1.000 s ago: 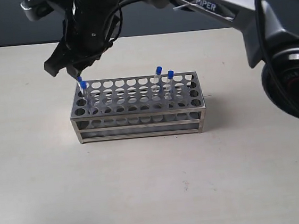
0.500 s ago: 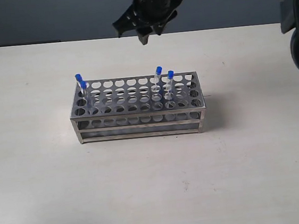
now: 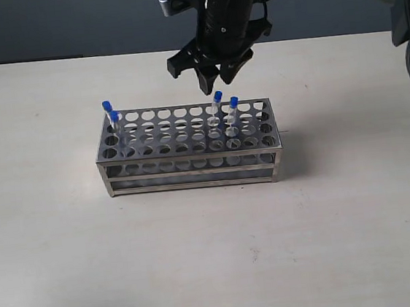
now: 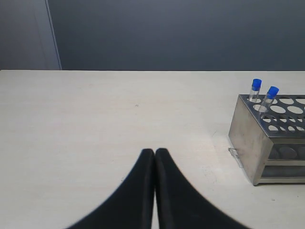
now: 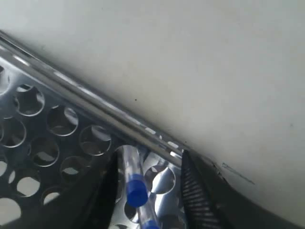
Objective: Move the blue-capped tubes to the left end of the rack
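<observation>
Having swung over from the left end of the rack (image 3: 191, 162), where two blue-capped tubes (image 3: 111, 118) already stand, the right end effector (image 3: 212, 79) hangs spread above the two tubes toward the right end, one of which it must next straddle and pinch.

Pale beige table (image 3: 217, 269), matte, w/ faint specks. Only item resting on it: silver rack (image 3: 192, 171), flat on its base, just below the right gripper (image 3: 214, 81), toward rack's far side. Left gripper (image 4: 155, 160) hangs over bare tabletop, rack well apart from it.
</observation>
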Controlling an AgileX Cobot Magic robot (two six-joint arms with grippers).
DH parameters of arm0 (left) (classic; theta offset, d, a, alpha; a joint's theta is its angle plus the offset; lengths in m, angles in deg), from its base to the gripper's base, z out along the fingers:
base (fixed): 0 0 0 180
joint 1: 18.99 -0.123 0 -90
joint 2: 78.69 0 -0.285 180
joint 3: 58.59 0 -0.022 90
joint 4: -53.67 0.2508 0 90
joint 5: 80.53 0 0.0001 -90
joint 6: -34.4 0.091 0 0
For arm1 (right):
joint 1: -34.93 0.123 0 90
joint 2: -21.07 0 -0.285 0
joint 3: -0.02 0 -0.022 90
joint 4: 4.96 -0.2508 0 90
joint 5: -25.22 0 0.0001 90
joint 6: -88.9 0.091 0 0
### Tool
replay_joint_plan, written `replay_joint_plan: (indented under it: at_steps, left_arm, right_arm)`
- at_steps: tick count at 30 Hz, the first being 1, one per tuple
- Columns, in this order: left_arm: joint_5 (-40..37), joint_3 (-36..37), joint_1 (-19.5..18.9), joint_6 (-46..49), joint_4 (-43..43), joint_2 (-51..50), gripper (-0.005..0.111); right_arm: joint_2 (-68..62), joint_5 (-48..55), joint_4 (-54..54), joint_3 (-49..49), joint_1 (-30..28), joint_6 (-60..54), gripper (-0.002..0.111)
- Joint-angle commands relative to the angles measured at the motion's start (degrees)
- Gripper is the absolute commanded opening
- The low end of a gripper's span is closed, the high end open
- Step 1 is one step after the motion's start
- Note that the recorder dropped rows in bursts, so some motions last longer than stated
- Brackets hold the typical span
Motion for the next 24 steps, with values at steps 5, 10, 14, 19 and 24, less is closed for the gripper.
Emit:
replay_joint_plan:
  at_steps: [5,10,14,19,24]
  left_arm:
    - [0.3,-0.2,0.4,0.0,0.0,0.2,0.001]
    - [0.3,-0.2,0.4,0.0,0.0,0.2,0.001]
    - [0.4,-0.2,0.4,0.0,0.0,0.2,0.001]
    - [0.4,-0.2,0.4,0.0,0.0,0.2,0.001]
    - [0.4,-0.2,0.4,0.0,0.0,0.2,0.001]
  right_arm:
    - [1.0,0.0,0.0,-1.0,-0.3,-0.6,0.042]
    - [0.8,0.0,-3.0,-1.0,-0.3,-0.6,0.042]
    - [-0.1,0.0,-4.3,-1.1,-0.3,-0.7,0.042]
    - [-0.5,0.0,-3.5,-1.1,-0.3,-0.7,0.042]
    - [-0.5,0.0,-2.2,-1.1,-0.3,-0.6,0.042]
